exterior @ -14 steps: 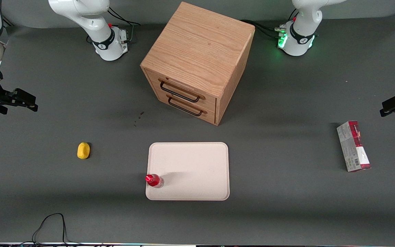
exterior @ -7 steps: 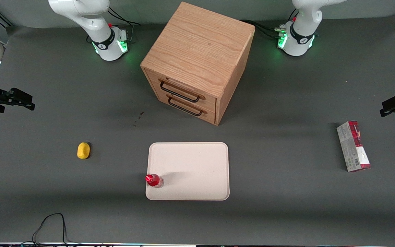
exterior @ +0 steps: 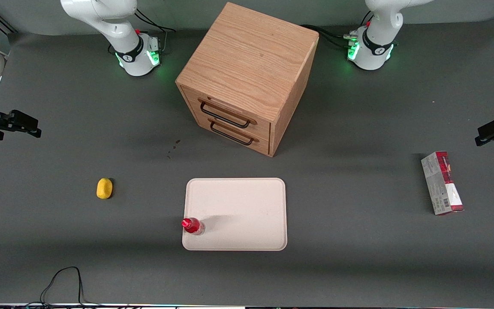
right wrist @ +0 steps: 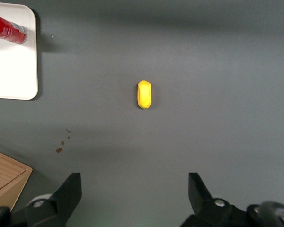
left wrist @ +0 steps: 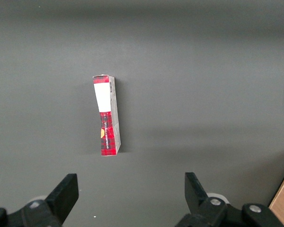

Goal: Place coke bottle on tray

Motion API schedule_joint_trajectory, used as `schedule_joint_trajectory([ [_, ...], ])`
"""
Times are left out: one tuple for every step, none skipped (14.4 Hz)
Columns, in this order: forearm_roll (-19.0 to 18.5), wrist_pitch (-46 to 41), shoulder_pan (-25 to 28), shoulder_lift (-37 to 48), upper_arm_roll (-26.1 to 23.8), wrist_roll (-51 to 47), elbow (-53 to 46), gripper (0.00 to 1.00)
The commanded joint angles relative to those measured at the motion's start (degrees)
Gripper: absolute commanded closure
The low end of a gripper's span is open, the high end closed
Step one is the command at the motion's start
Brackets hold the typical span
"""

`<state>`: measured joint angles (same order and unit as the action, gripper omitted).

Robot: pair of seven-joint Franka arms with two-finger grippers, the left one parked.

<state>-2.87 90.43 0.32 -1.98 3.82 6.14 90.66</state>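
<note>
The coke bottle (exterior: 193,225), with red cap and red label, stands upright on the cream-pinkish tray (exterior: 242,210), at the tray's corner nearest the front camera toward the working arm's end. My right gripper (exterior: 27,125) hovers open and empty high over the working arm's end of the table, well apart from bottle and tray. In the right wrist view the gripper (right wrist: 135,182) is wide open over bare mat, with the bottle (right wrist: 7,28) standing at a corner of the tray (right wrist: 12,71).
A yellow lump (exterior: 104,188) lies on the mat between gripper and tray, also in the right wrist view (right wrist: 144,94). A wooden drawer cabinet (exterior: 247,77) stands farther back than the tray. A red-and-grey carton (exterior: 442,182) lies toward the parked arm's end.
My right gripper has drifted a little farther toward the working arm's end of the table. The light on the working arm's base has turned green. Bottle and tray have not moved.
</note>
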Motion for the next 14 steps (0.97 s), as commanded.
schedule_joint_trajectory([
  [0.9,-1.1,0.7,0.5,0.8,0.3,-0.1,0.0],
  [0.9,-1.1,0.7,0.5,0.8,0.3,-0.1,0.0],
  [1.0,-1.1,0.7,0.5,0.8,0.3,-0.2,0.0],
  [1.0,-1.1,0.7,0.5,0.8,0.3,-0.2,0.0],
  [1.1,-1.1,0.7,0.5,0.8,0.3,-0.2,0.0],
  [1.5,-1.1,0.7,0.4,0.8,0.3,-0.2,0.0],
  [2.9,-1.1,0.7,0.4,0.8,0.3,-0.2,0.0],
  [3.7,-1.1,0.6,0.4,0.8,0.2,-0.2,0.0],
  [3.7,-1.1,0.6,0.4,0.8,-0.3,-0.2,0.0],
  [3.7,-1.1,0.6,0.5,0.8,-1.6,-0.2,0.0],
  [3.7,-1.1,0.7,0.5,0.8,-1.8,-0.2,0.0],
  [3.7,-1.0,0.7,0.5,0.8,-1.8,-0.2,0.0],
  [3.7,-1.0,0.7,0.5,0.8,-1.8,-0.2,0.0],
  [3.7,-1.0,0.7,0.5,0.8,-1.8,-0.2,0.0],
])
